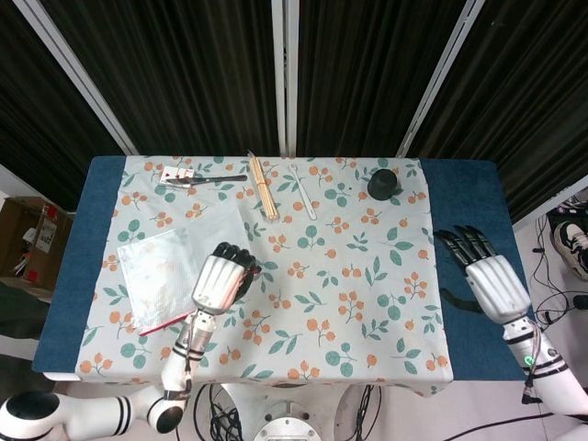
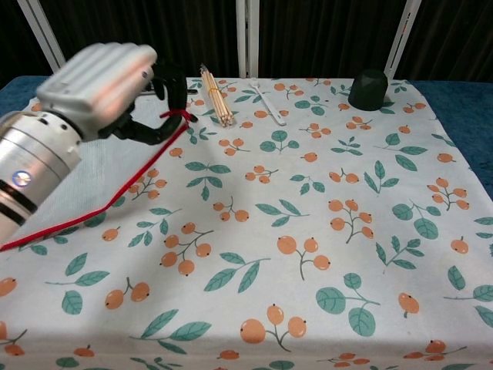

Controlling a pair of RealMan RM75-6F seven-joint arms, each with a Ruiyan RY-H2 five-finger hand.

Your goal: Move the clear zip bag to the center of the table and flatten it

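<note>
The clear zip bag (image 1: 161, 271) with a red zip strip (image 2: 92, 208) lies on the left part of the flowered tablecloth (image 1: 367, 276). My left hand (image 1: 220, 277) pinches the red strip at the bag's right corner and holds that corner raised off the cloth. In the chest view the left hand (image 2: 100, 77) is high at the upper left, and the strip slopes from it down to the left edge. My right hand (image 1: 482, 274) hovers with fingers spread over the blue right margin of the table, holding nothing.
Along the far edge lie a bundle of bamboo skewers (image 1: 265, 188), a white spoon (image 1: 301, 195), a black dome-shaped object (image 1: 383, 184) and a dark-handled utensil (image 1: 197, 179) by a small card. A cardboard box (image 1: 23, 239) stands on the floor to the left.
</note>
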